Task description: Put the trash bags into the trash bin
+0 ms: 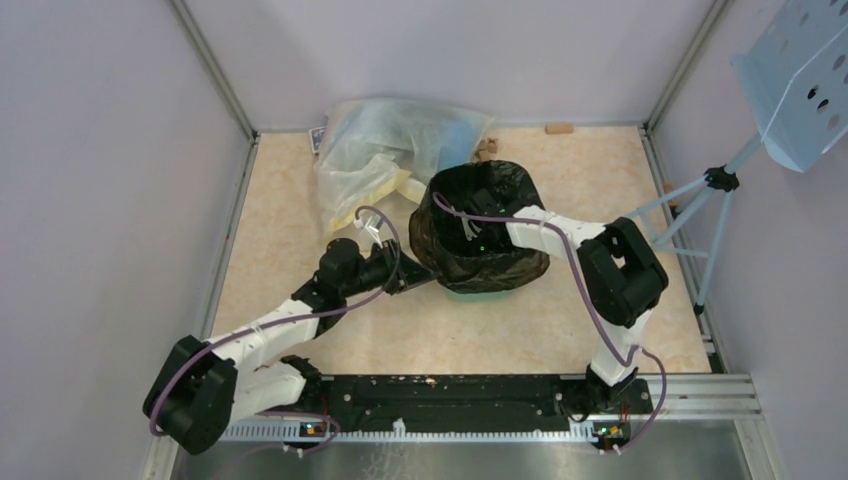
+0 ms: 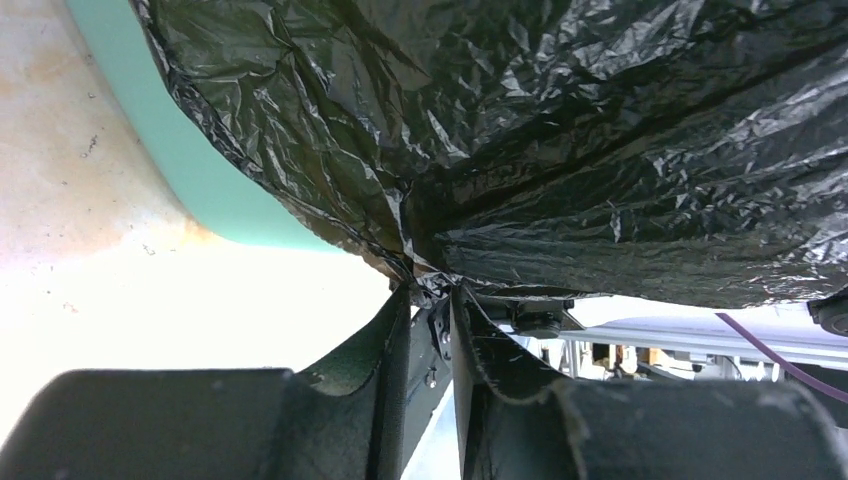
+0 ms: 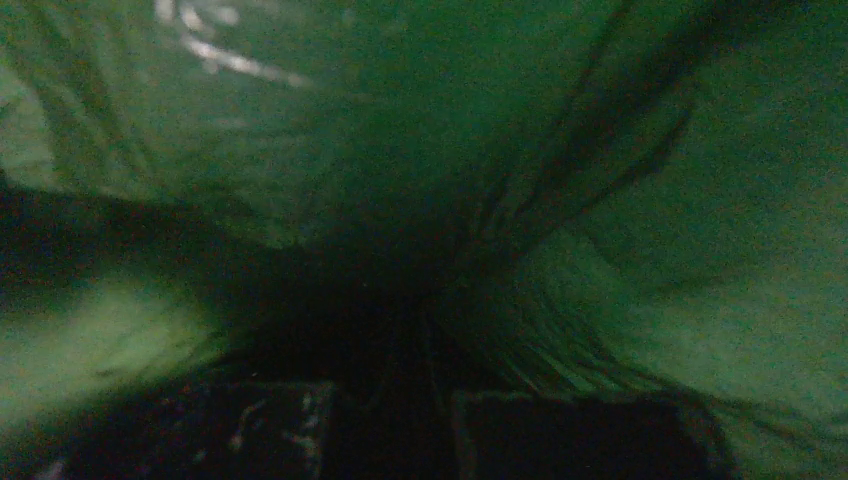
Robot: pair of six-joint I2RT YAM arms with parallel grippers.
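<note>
The black trash bag (image 1: pixel 500 265) is draped over the mint-green trash bin, lining its mouth; only a sliver of the bin (image 1: pixel 470 291) shows under the bag's hem. My left gripper (image 1: pixel 415 275) is at the bin's lower left side, shut on a pinch of the bag's edge. In the left wrist view my left gripper (image 2: pixel 430 292) nips the crinkled bag (image 2: pixel 600 150) beside the bin wall (image 2: pixel 200 170). My right gripper (image 1: pixel 476 236) reaches down inside the bag-lined bin. In the right wrist view it (image 3: pixel 420 335) is in darkness among the bag folds (image 3: pixel 650 250); its jaws are unclear.
A large translucent bag (image 1: pixel 390 150) with blue contents lies behind the bin on the left. A pale blue perforated tray (image 1: pixel 800 80) stands on a tripod (image 1: pixel 700 215) at the right. Small wooden blocks (image 1: pixel 558 128) lie by the back wall. The metal rail (image 1: pixel 700 395) runs along the near edge.
</note>
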